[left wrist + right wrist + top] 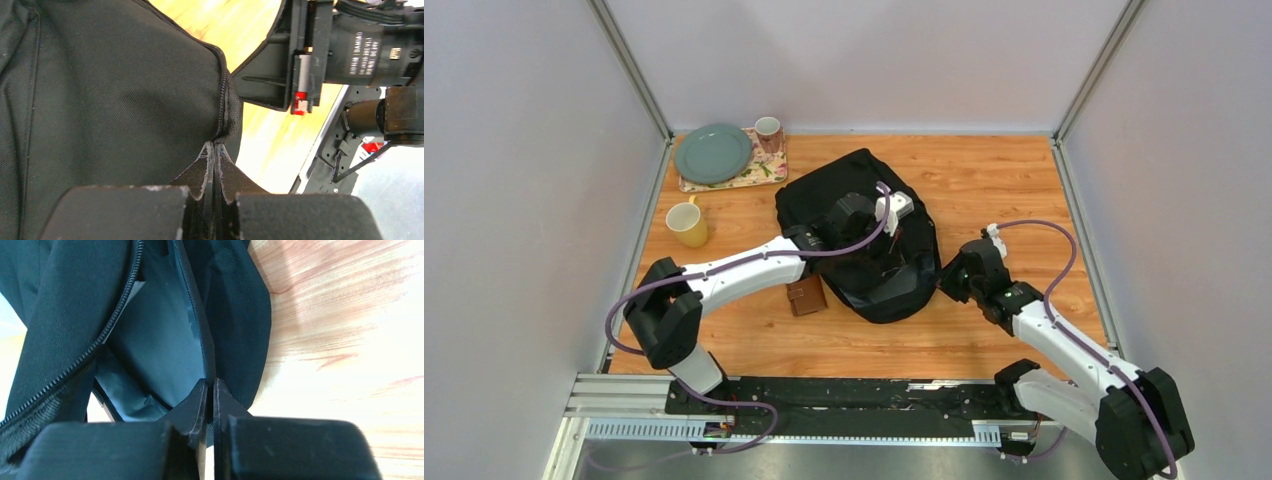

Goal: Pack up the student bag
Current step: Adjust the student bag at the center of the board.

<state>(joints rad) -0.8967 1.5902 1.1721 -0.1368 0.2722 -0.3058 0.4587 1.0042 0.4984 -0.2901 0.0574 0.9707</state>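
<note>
The black student bag (849,175) lies in the middle of the wooden table. My left gripper (896,250) reaches over the bag and is shut on a fold of its fabric by the zip seam, as the left wrist view shows (214,150), with the bag's black cloth (110,100) filling that view. My right gripper (942,284) is at the bag's right edge. In the right wrist view it (210,385) is shut on the thin rim of the bag's opening. The bag (65,305) gapes there, with its zip teeth (115,325) and dark lining (155,340) in sight.
A small brown wallet (806,296) lies on the table against the bag's near left side, under my left arm. A yellow mug (688,224) stands at the left. A green plate (713,153) and a pink mug (768,132) sit on a floral mat (759,172) at the back left.
</note>
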